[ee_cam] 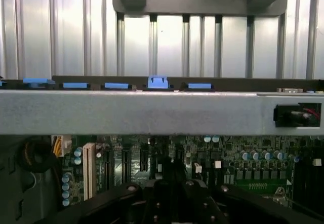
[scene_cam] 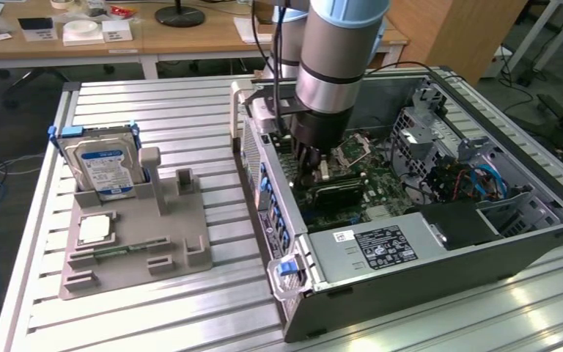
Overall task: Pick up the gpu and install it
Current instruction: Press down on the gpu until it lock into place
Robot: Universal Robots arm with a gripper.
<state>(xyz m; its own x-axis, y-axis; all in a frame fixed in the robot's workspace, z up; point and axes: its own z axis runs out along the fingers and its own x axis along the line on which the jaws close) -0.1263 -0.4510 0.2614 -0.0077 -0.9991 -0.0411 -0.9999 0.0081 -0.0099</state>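
The gripper [scene_cam: 313, 165], clenched, reaches down inside the open computer case [scene_cam: 516, 242] just above the motherboard [ee_cam: 223, 158]. The dark card below it is probably the gpu [scene_cam: 339, 194], lying among the slots. Light, stiff and fragile, it is best held by its edges. Beyond, the hard drive [scene_cam: 105, 167] stands in the grey holder [scene_cam: 164, 242].

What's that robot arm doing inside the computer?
The robot arm has reached down into the open computer case, and its gripper is shut, low over the motherboard. A dark flat card, probably the gpu, sits on the board right below the fingers; whether it is fully seated cannot be told. On the table at the exterior view's left, a grey holder carries a hard drive standing upright and a CPU chip lying flat.
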